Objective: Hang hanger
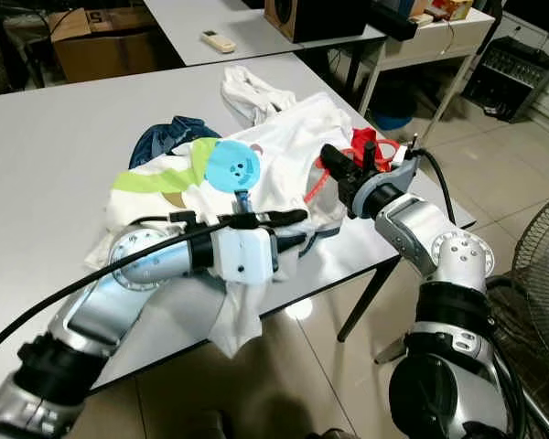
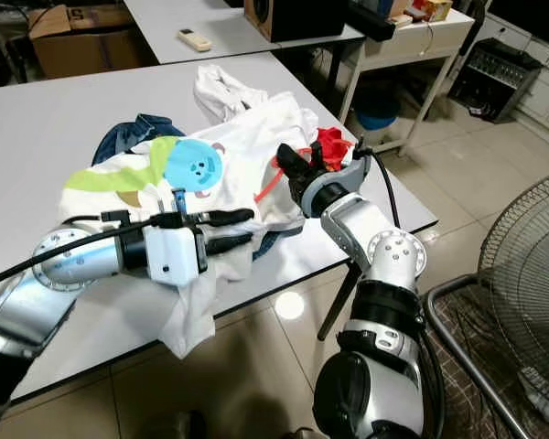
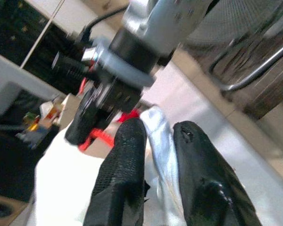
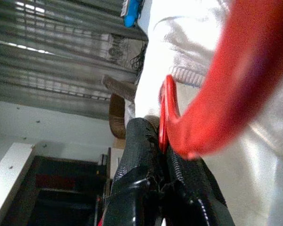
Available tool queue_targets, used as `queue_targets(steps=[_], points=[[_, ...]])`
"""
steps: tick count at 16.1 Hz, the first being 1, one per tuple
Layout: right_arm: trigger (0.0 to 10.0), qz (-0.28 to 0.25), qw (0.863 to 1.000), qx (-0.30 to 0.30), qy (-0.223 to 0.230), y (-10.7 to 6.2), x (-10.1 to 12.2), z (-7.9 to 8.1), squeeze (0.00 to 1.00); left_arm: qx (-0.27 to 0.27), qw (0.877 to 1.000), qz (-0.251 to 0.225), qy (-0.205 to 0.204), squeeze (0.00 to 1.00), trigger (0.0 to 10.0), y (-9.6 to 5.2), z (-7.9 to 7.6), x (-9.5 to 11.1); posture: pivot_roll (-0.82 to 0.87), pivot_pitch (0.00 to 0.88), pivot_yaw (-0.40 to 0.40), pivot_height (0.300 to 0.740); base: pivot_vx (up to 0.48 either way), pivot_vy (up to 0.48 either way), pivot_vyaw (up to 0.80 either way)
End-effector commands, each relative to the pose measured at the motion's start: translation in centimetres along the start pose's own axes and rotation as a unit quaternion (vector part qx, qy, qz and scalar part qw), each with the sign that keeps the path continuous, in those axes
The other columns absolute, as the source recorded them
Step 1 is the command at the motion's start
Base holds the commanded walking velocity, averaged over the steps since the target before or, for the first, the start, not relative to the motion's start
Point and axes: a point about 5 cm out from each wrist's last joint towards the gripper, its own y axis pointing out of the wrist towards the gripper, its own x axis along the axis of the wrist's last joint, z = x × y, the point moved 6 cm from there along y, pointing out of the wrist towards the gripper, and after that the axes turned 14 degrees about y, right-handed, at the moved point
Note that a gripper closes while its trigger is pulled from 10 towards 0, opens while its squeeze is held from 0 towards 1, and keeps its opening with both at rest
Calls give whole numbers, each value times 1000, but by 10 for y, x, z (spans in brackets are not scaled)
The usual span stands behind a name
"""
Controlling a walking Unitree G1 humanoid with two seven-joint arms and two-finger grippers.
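Grey tables (image 1: pixel 46 155) stand on a glossy tiled floor (image 1: pixel 494 155).

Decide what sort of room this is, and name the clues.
Probably a workroom or lab rather than a lived-in home: plain white tables pushed together, a cardboard box, a fan on the tiled floor, and clothes laid out for practice.
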Motion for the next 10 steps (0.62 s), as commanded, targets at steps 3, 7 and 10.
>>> queue_targets(steps=[3, 7, 10], points=[[10000, -24, 999, -4, -23, 2, 3, -1, 0, 15, 993, -66, -95, 1000, 10000, 9, -1, 34, 144, 63, -68, 740, 0, 0, 0], [10000, -23, 999, 15, -29, 1, 1, 2, 0, 76, 983, -55, -157, 1000, 10000, -1, 22, 27, 151, 60, -70, 740, 0, 0, 0], [10000, -1, 994, 79, -80, -14, -8, 23, 0, 194, 950, 74, -234, 702, 10000, -40, 46, -31, 136, 53, -51, 740, 0, 0, 756]])
